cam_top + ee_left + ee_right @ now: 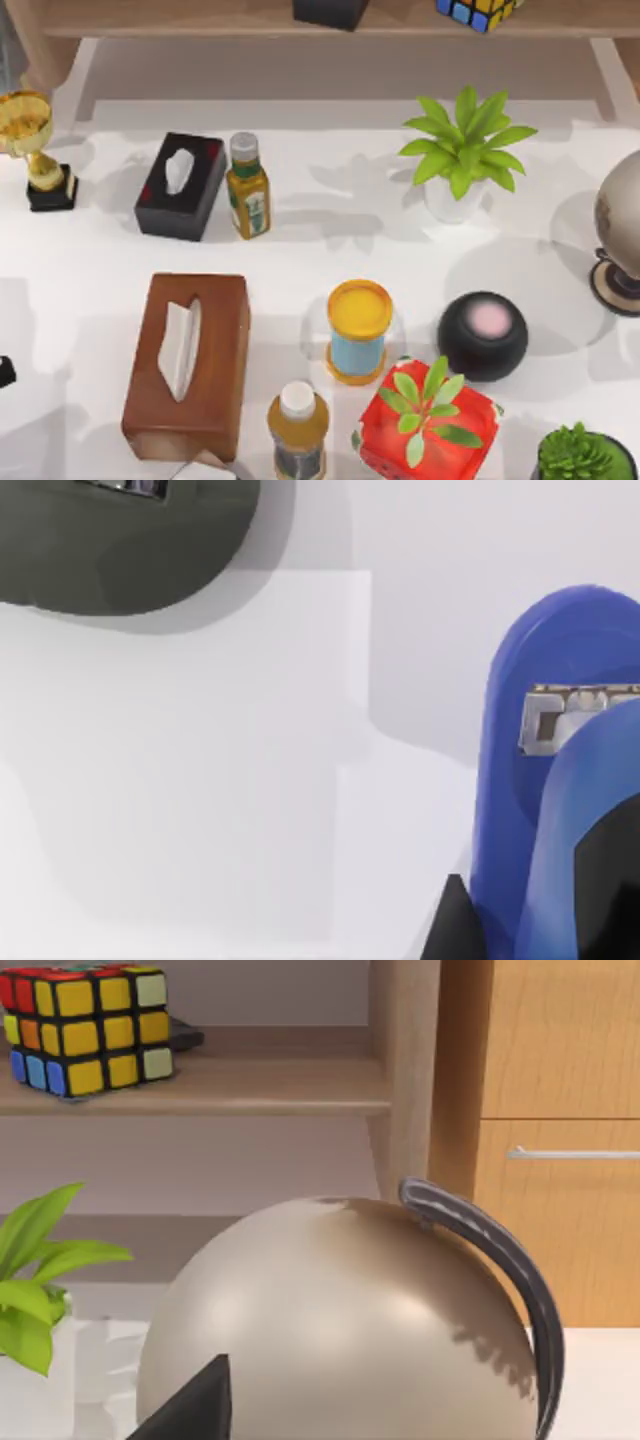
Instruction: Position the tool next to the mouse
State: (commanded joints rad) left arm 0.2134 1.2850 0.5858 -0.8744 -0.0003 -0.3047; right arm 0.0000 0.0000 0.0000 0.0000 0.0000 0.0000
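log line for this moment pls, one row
left gripper: by blue stapler, dark mouse apart | right gripper: near globe | placing: not done

From my left wrist camera I see a blue stapler (540, 780) standing on the white table (200, 780), with a dark grey mouse (120, 540) well apart.

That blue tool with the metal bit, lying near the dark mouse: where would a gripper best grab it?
Probably across the blue tool's long, narrow body, coming from above with one finger on each long side. The rounded end by the metal insert would likely slip; the straighter flanks offer flatter contact.
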